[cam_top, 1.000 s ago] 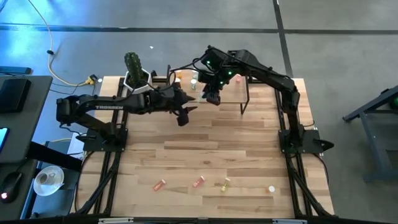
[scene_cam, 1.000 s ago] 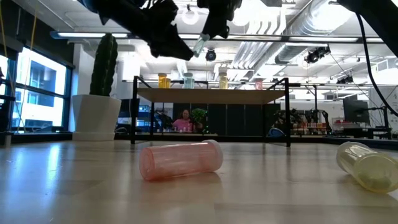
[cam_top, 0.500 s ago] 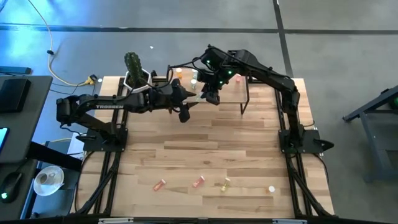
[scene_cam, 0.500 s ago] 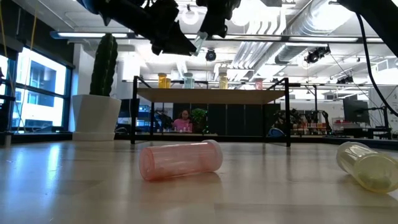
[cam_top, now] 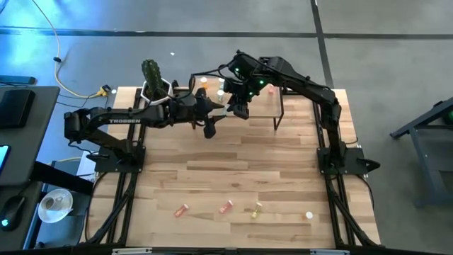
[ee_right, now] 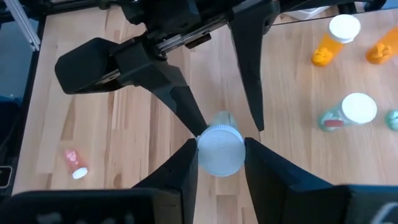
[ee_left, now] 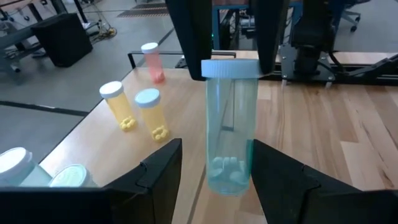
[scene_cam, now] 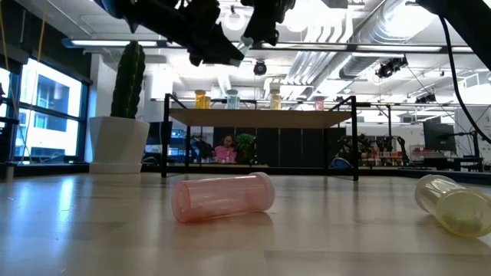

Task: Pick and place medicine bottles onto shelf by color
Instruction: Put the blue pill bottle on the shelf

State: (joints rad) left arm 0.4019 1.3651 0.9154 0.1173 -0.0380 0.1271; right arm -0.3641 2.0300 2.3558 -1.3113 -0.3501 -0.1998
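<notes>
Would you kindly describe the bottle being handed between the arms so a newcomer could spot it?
Look above the table's far side, just before the shelf. There the right gripper pinches the white cap of a pale green bottle, with the left gripper open around its base. It alone hangs in mid-air.

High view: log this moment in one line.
right gripper: holds pale green bottle by cap | left gripper: open around its body | phase: handover

Wooden table (cam_top: 283,170), raised shelf (cam_top: 265,105) with upright bottles (scene_cam: 202,99), bottles lying near front edge (cam_top: 225,207)
</notes>
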